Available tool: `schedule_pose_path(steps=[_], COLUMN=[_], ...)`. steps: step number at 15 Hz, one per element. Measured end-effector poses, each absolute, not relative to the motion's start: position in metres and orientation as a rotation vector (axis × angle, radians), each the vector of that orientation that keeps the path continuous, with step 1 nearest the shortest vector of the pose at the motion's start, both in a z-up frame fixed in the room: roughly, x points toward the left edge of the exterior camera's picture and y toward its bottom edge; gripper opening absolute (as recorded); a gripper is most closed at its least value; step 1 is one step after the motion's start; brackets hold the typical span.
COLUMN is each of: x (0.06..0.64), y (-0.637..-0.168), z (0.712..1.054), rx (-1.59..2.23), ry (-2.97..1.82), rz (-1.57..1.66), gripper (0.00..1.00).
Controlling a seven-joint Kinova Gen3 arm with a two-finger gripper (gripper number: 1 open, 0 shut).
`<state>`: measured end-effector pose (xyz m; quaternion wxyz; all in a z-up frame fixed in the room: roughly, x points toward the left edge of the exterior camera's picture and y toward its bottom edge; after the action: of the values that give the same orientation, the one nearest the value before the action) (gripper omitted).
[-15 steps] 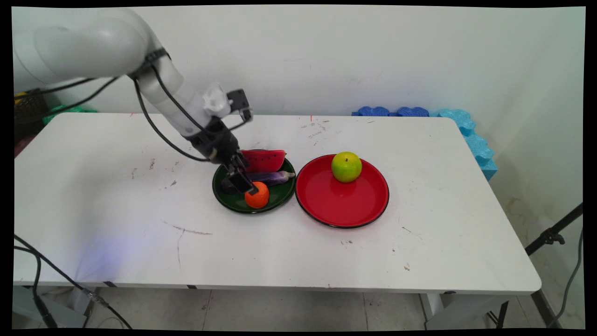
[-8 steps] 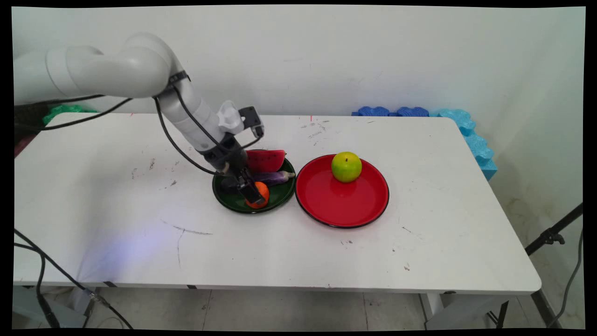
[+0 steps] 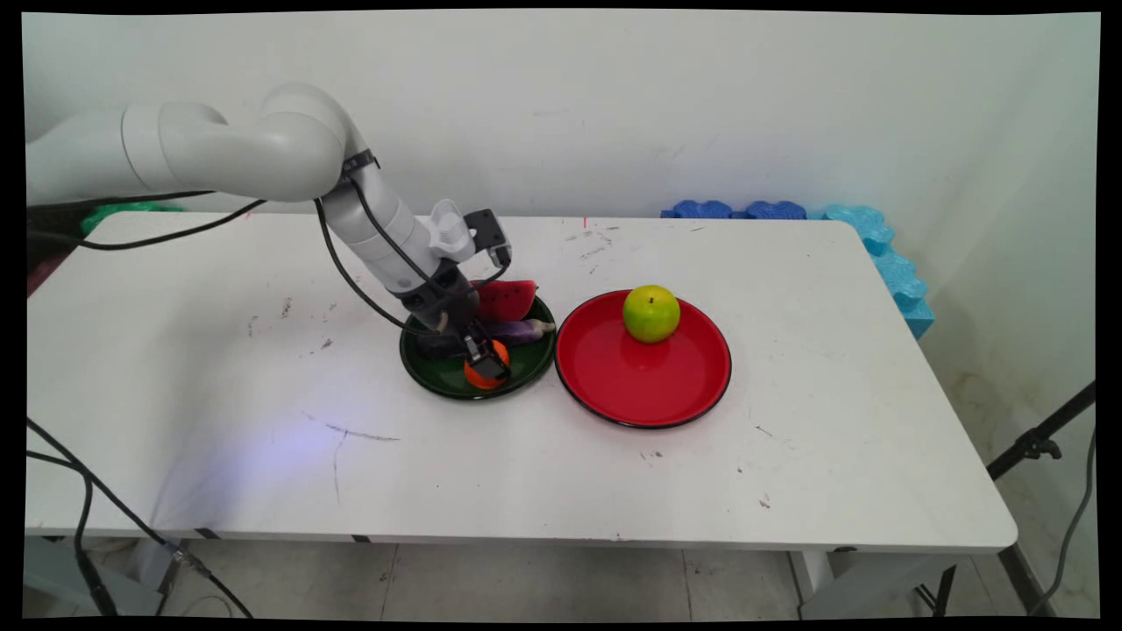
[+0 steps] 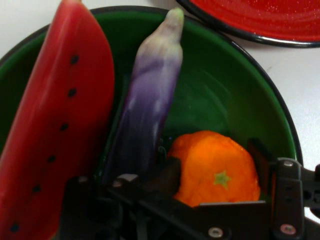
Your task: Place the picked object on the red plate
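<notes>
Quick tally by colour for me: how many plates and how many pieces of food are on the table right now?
Green plate: 1
Red plate: 1
Orange fruit: 1
Purple eggplant: 1
Red watermelon slice: 1
Green apple: 1
Total: 2 plates, 4 foods, 6 things

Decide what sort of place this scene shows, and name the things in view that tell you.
Probably a robotics lab or test bench: a white robot arm works at a scuffed white table, toy foods lie on a green plate, and a stand leg shows at right.
</notes>
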<state>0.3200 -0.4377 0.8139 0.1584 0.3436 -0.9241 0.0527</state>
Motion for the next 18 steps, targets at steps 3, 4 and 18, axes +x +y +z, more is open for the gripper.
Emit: schedule_pose_path(steps=[3,4,18], x=[0.318,0.317,0.294], y=[-0.44,-0.441,-0.397], z=[0.812,0.813,0.907], rx=[0.973,0.968,0.811], ry=[-2.641,-2.639,-2.548], rz=[0.157,0.161,0.123], gripper=[0.0,0.0,0.0])
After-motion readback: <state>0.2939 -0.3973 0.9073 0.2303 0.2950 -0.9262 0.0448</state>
